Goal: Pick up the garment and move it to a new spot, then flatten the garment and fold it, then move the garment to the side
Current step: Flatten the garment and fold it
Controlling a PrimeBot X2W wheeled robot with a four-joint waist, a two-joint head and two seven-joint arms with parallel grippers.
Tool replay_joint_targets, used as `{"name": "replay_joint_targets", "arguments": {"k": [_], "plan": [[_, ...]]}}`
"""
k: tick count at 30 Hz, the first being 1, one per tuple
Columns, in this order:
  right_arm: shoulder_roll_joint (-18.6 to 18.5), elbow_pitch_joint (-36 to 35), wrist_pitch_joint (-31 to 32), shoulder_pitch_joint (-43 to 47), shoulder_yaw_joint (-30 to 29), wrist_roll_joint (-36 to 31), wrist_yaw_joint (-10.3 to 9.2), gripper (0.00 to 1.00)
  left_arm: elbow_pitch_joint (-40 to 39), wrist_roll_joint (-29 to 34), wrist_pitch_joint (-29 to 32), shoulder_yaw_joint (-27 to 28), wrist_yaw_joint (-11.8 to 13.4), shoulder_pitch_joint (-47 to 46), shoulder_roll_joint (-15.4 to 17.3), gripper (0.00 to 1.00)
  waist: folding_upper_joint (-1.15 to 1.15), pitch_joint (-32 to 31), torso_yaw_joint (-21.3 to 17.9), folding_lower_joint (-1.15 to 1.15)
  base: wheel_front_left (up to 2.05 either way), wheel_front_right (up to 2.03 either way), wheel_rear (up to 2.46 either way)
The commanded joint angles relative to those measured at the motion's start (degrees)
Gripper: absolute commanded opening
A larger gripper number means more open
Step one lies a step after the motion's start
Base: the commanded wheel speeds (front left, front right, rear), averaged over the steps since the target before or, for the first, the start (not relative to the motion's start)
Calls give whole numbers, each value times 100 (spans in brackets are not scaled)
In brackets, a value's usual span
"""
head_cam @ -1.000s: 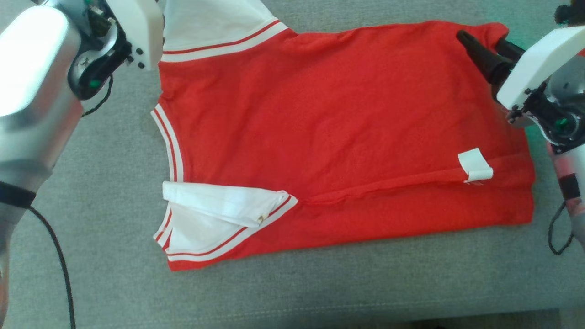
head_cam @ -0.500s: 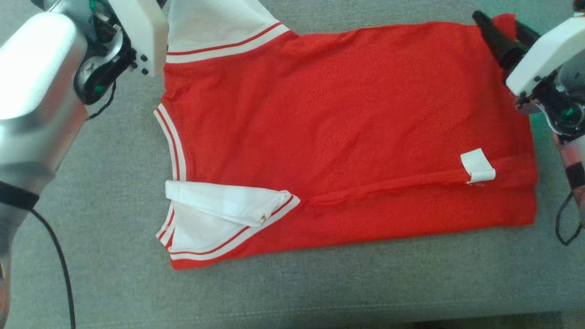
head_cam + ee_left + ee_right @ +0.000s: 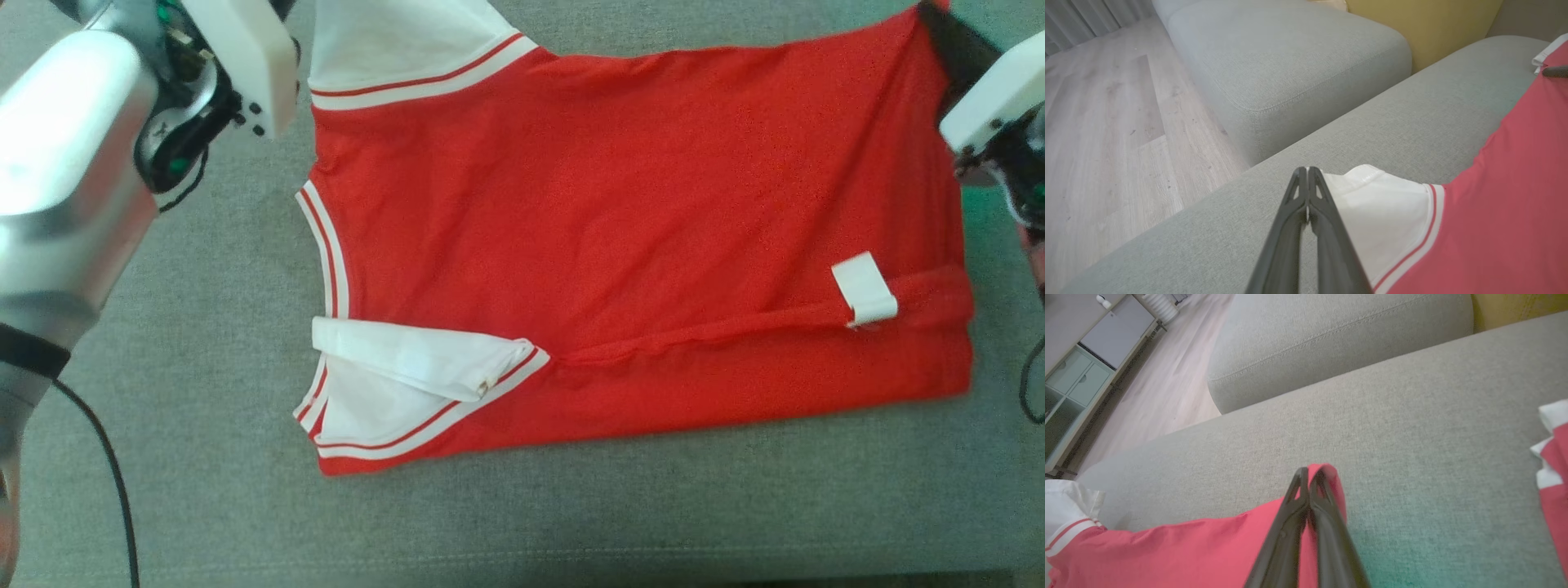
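My right tool clamps the garment's hem corner. My left tool is closed beside the sleeve, grip unconfirmed. The garment's long axis runs tool to tool.

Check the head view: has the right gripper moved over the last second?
Yes. Against the white tag on the garment, the right gripper has gone up and right in the head view, out to the far corner.
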Motion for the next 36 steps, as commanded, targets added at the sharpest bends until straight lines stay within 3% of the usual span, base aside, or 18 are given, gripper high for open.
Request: {"name": "replay_joint_targets", "arguments": {"k": [1,13,23,30,35,36], "plan": [[-111,-133,-93,-164,32,62,39,0,-35,17,-81,293,25,-337,189,0,0,-12,-2,0,0,0,0],[-438,9,-356,-153,191,394,39,0,6,164,-798,402,169,-467,156,0,0,-260,71,0,0,0,0],[-723,-235,-476,544,353,780,39,0,-739,-262,-883,481,273,419,465,0,0,-728,189,0,0,0,0],[-996,-523,-489,1161,435,952,39,0,-2016,-608,-764,517,764,1520,1069,0,0,-1025,240,0,0,0,0],[-1158,-684,-513,1646,404,1084,39,0,-3102,-774,-831,567,1353,2393,1555,0,0,-1144,287,0,0,0,0],[-1199,-751,-516,1854,371,1162,39,0,-3496,-824,-892,566,1587,2745,1707,0,0,-1168,311,0,0,0,0]]}}
